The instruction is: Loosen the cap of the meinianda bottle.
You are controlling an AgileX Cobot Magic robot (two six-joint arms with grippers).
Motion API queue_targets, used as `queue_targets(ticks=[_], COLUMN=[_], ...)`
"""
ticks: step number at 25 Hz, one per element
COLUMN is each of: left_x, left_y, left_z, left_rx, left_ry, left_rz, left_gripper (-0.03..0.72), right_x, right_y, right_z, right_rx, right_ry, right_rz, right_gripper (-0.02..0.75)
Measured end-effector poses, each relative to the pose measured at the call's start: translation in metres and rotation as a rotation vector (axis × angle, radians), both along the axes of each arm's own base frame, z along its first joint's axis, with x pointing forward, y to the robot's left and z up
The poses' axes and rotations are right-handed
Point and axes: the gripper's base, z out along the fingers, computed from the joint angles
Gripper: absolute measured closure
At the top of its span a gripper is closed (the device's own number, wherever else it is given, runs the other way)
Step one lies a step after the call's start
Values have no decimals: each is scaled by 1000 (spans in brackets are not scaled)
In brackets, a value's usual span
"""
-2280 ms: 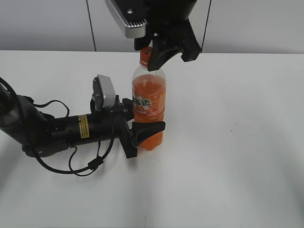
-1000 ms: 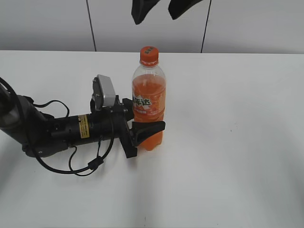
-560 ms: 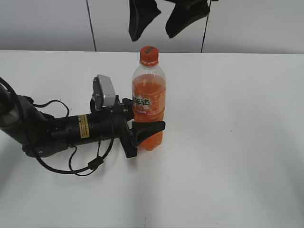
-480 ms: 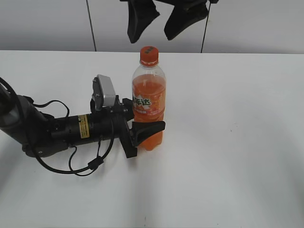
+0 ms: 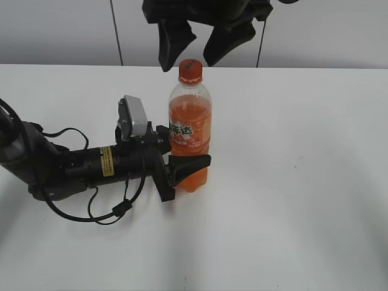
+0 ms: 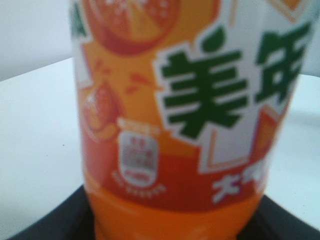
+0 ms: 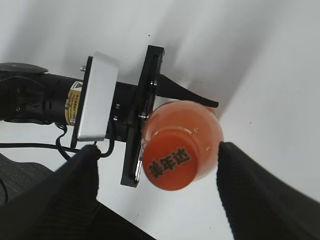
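The meinianda bottle (image 5: 190,130) stands upright on the white table, full of orange drink. Its orange cap (image 5: 190,71) is on the neck. My left gripper (image 5: 182,167) lies low on the table and is shut on the bottle's lower body; the left wrist view is filled by the bottle's label (image 6: 190,100). My right gripper (image 5: 197,45) hangs open just above the cap, a finger on each side, touching nothing. The right wrist view looks straight down on the cap (image 7: 172,160), which sits between the two open fingers (image 7: 155,195).
The left arm (image 5: 66,167) with its cables lies along the table (image 5: 303,182) at the left. A grey panelled wall (image 5: 60,30) runs behind the table.
My right gripper left the cap, rose to the top edge of the view, and has come back down, open, to just above the cap. The bottle and left gripper have not moved.
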Motion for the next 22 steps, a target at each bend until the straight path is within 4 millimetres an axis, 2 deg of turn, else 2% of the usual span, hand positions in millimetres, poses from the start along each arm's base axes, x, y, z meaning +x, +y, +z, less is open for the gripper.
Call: queue_targets(ticks=[22], left_x=[0], left_y=[0], left_z=[0], left_rx=[0], left_ry=[1], left_rz=[0], left_gripper=[293], right_x=[4], right_y=[2], right_z=[-12], right_rx=[-33], right_ry=[3], right_rz=[30], right_gripper=[197])
